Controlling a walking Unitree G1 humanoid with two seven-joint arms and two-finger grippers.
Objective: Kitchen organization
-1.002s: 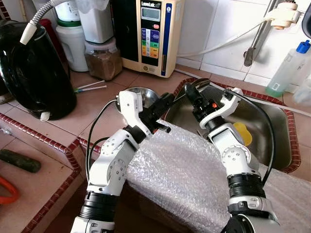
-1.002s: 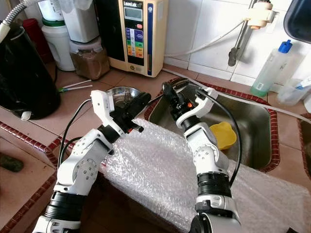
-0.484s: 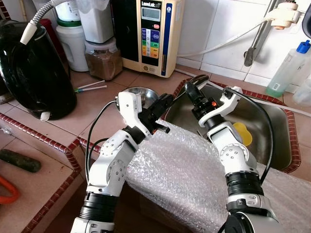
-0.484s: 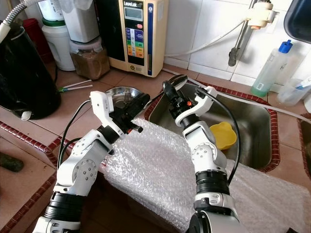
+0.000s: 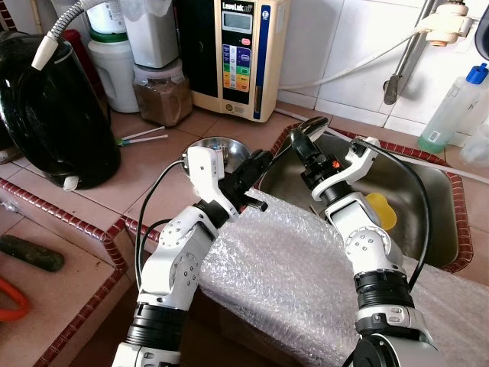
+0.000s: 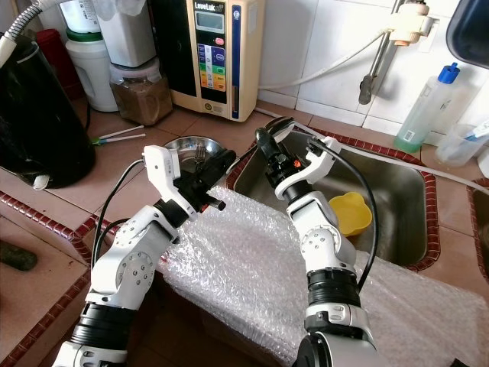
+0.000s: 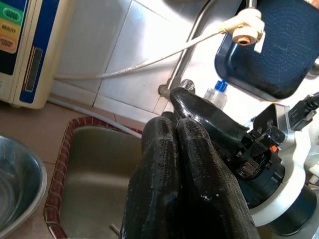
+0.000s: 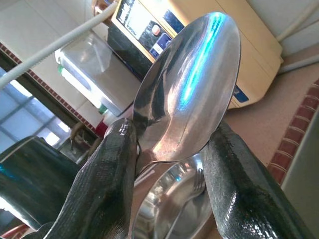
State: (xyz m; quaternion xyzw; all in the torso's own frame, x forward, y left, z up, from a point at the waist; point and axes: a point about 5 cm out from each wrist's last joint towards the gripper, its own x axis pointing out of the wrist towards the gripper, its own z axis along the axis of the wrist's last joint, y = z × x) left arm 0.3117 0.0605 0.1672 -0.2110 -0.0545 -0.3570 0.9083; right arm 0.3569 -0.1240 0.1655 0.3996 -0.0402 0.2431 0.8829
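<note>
Your right gripper (image 5: 299, 141) was open around a polished steel spoon (image 8: 187, 87); likely light, rigid, slippery. Your left gripper (image 5: 262, 158) had its fingers pressed together, holding the spoon by its handle.

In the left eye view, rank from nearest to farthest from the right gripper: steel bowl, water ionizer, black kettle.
From the right gripper, which is open around a spoon:
1. Steel bowl, on the counter just to its left.
2. Water ionizer, at the back wall.
3. Black kettle, far left.

Shiny silver spoon (image 8: 187, 84), yellow cup (image 6: 350, 212), clear bubble-patterned wrap (image 5: 290, 267).
</note>
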